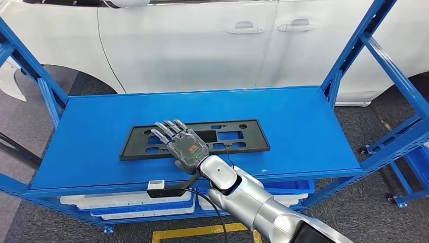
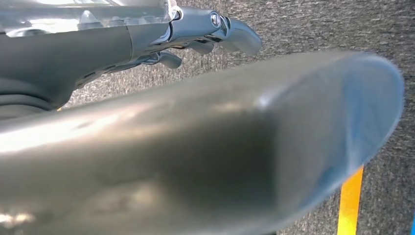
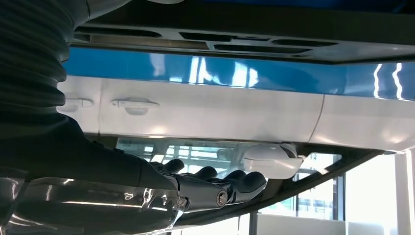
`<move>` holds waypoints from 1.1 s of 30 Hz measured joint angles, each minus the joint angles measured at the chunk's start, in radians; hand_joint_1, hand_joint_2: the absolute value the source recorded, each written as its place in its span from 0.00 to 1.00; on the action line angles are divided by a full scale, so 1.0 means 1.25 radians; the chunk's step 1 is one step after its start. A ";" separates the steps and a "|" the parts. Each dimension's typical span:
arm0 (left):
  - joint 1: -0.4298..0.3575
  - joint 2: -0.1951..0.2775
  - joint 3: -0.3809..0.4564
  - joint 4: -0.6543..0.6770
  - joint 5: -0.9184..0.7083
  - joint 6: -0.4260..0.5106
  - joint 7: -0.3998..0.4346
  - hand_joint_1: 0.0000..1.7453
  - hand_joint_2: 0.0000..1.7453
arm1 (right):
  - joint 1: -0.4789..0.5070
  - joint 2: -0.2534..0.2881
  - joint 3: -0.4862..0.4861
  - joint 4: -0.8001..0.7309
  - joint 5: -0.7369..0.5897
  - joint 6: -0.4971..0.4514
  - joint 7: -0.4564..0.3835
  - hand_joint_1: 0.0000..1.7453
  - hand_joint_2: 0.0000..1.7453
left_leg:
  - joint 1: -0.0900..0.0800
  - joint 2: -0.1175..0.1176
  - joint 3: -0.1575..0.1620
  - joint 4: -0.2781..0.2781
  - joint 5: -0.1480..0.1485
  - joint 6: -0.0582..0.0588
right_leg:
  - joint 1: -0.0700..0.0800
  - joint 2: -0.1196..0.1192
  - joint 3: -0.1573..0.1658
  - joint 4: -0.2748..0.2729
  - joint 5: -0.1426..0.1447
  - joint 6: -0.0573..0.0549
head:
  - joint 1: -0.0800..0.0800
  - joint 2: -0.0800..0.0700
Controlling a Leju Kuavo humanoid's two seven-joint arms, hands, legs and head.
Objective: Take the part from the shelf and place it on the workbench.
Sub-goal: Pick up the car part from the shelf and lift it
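The part, a flat black plate frame with cut-outs (image 1: pixel 258 135), lies on the top of the blue shelf (image 1: pixel 303 131), near the front middle. My right hand (image 1: pixel 183 144) is spread flat over the frame's middle, fingers straight and pointing to the back. In the right wrist view a gap separates those fingers (image 3: pixel 210 188) from the frame (image 3: pixel 342 51), and they hold nothing. My left hand (image 2: pixel 205 29) hangs over the grey carpet and is empty, its fingers loosely apart.
A white car (image 1: pixel 202 45) stands close behind the shelf. Blue slanted uprights (image 1: pixel 354 50) rise at both ends. White and blue trays (image 1: pixel 141 205) fill the lower level. Yellow floor tape (image 1: pixel 202 233) runs in front.
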 joint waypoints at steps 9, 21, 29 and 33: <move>-0.002 0.001 0.000 0.000 -0.007 -0.002 -0.007 0.00 0.00 | -0.044 0.029 -0.011 0.086 0.026 -0.007 0.033 0.00 1.00 | -0.005 0.000 0.000 0.003 -0.004 -0.013 | 0.007 -0.001 0.089 -0.195 0.073 -0.018 | -0.001 0.000; -0.002 0.006 0.000 0.000 -0.021 -0.011 -0.016 0.00 0.00 | -0.074 0.040 -0.049 0.239 0.098 0.013 0.116 0.00 1.00 | 0.003 0.000 -0.010 0.016 -0.006 -0.029 | 0.007 0.001 0.097 -0.194 0.065 -0.022 | -0.001 0.000; -0.004 0.007 0.004 0.000 -0.023 -0.012 -0.026 0.00 0.00 | -0.085 0.027 -0.058 0.284 0.143 0.043 0.136 1.00 1.00 | 0.003 0.001 -0.010 0.010 -0.002 0.001 | 0.003 0.000 -0.010 0.026 -0.039 0.002 | 0.004 0.000; -0.004 0.006 0.010 0.000 -0.023 -0.009 -0.032 0.00 0.00 | -0.084 0.026 -0.058 0.295 0.160 0.044 0.138 1.00 1.00 | -0.003 -0.001 -0.007 0.012 -0.004 0.002 | 0.006 0.000 0.025 -0.065 0.034 -0.012 | 0.005 0.000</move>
